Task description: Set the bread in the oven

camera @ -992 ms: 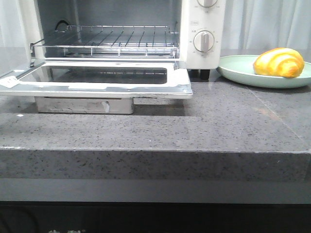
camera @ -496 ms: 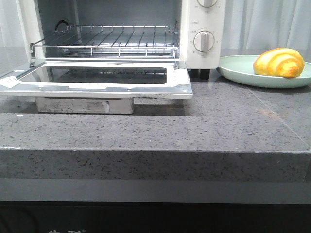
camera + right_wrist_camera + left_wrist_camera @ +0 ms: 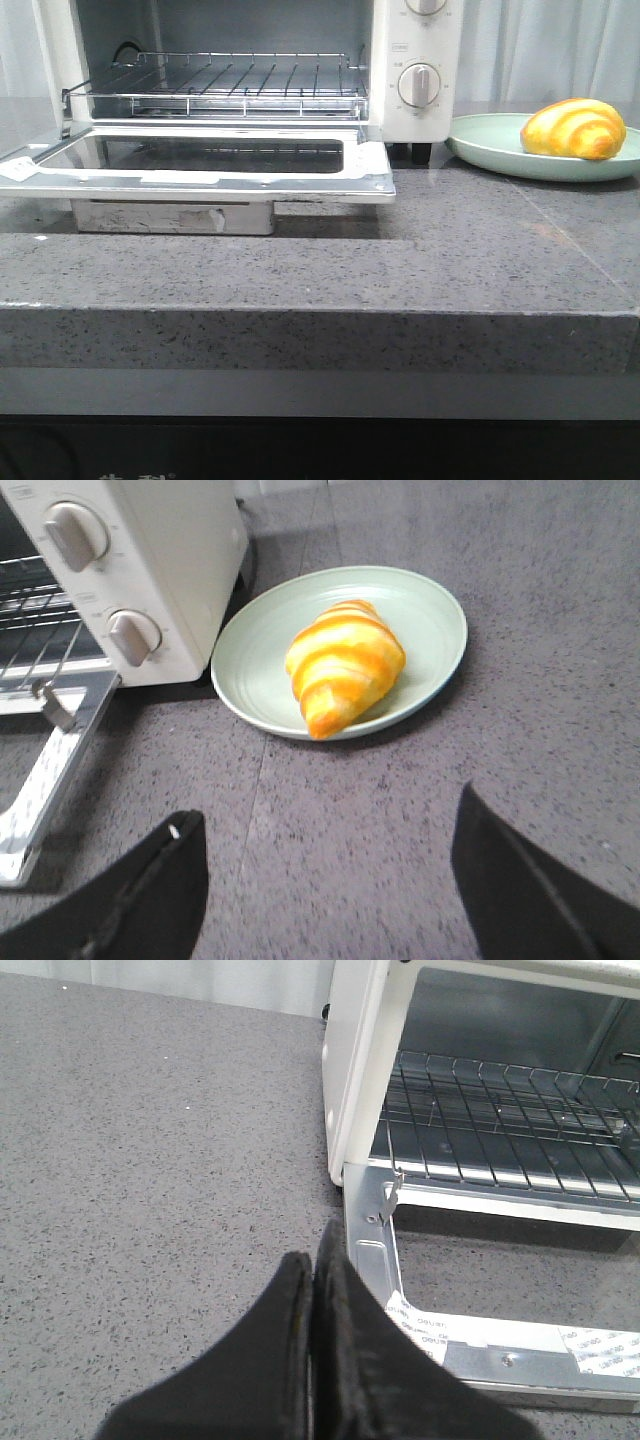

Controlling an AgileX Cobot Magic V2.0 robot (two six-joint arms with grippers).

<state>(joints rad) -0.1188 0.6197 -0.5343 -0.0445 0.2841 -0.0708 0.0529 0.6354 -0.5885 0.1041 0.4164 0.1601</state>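
The bread (image 3: 573, 129), a glossy yellow croissant roll with orange stripes, lies on a pale green plate (image 3: 490, 145) at the right of the counter; it also shows in the right wrist view (image 3: 343, 666). The white oven (image 3: 400, 60) stands at the back left with its glass door (image 3: 200, 165) folded down flat and its wire rack (image 3: 230, 85) bare. My right gripper (image 3: 325, 815) is open and empty, above the counter short of the plate (image 3: 260, 670). My left gripper (image 3: 314, 1250) is shut and empty, beside the door's left corner (image 3: 370, 1250). Neither gripper shows in the front view.
The oven's dials (image 3: 419, 85) face the front, next to the plate. The lowered door juts out over the grey speckled counter (image 3: 480, 260), which ends in a front edge (image 3: 320, 312). A white curtain (image 3: 560, 50) hangs behind.
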